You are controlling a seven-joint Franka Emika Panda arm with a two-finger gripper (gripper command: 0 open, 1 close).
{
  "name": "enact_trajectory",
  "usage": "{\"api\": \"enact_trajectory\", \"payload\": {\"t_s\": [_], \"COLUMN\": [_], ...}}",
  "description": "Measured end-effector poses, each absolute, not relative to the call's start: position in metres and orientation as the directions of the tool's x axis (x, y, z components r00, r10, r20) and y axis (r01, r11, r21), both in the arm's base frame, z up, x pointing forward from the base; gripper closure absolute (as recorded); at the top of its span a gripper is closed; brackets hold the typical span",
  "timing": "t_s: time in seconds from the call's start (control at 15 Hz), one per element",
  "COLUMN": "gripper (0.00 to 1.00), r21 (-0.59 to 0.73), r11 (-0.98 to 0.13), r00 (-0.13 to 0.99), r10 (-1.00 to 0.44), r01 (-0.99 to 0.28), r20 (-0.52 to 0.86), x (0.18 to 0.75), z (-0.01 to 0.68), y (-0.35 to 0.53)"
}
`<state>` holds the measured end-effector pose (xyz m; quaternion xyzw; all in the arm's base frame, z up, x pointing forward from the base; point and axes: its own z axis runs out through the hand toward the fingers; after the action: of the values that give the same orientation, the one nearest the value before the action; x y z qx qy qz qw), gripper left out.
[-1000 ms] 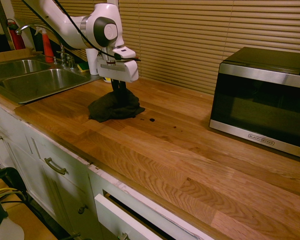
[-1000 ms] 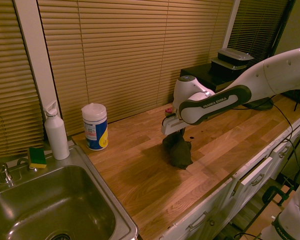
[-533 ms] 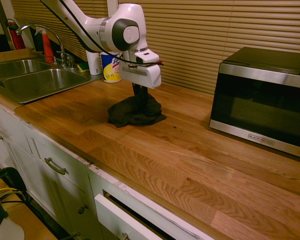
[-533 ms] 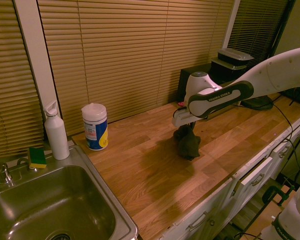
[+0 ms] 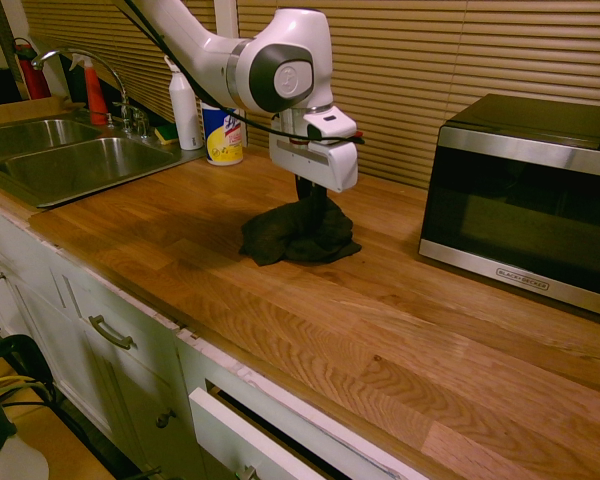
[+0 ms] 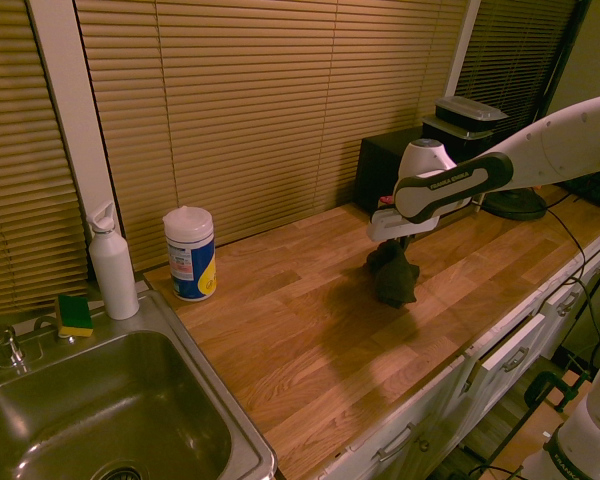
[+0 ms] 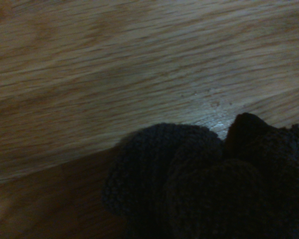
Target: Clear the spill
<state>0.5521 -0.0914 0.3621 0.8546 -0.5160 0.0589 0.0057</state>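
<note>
And here's the Franka gripper [image 5: 315, 206], pointing down at the wooden countertop [image 5: 400, 350], its fingers clamped on the bunched dark cloth [image 5: 298, 237]! The cloth lies in dark folds on the wood, spreading out around the fingertips, between the double sink [image 5: 90, 160] and the Black+Decker microwave [image 5: 525, 205].

Now, the spill [image 7: 214, 103]: the wrist view picks out a few tiny specks and a wet-looking shine on the wood, right beside the cloth's knitted edge. Whether any more lies under the cloth, I can't tell; the fabric hides that patch.

Over by the sink, the wipes canister [image 6: 190, 255] stands upright on the counter, blue and yellow label showing, with the white bottle [image 6: 114, 272] upright near it on the sink's rim. The green-and-yellow sponge [image 6: 74, 316] sits close to that bottle, and the red spray bottle [image 5: 95, 95] is up behind the basins, near the curved faucet [image 5: 80, 55].

Across at the far end, food containers [image 6: 464, 128] are stacked on the microwave, and down at the front a white drawer [image 5: 245, 435] stands partly open below the counter's edge.
</note>
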Motion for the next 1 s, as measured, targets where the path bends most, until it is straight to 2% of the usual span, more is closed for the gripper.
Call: {"api": "enact_trajectory", "payload": {"t_s": [1.0], "gripper": [1.00], "r21": [0.001], "r11": [-0.677], "r00": [0.668], "r10": [-0.726], "r01": [-0.736], "r20": [0.164], "x": [0.560], "z": [0.389], "y": [0.161]}}
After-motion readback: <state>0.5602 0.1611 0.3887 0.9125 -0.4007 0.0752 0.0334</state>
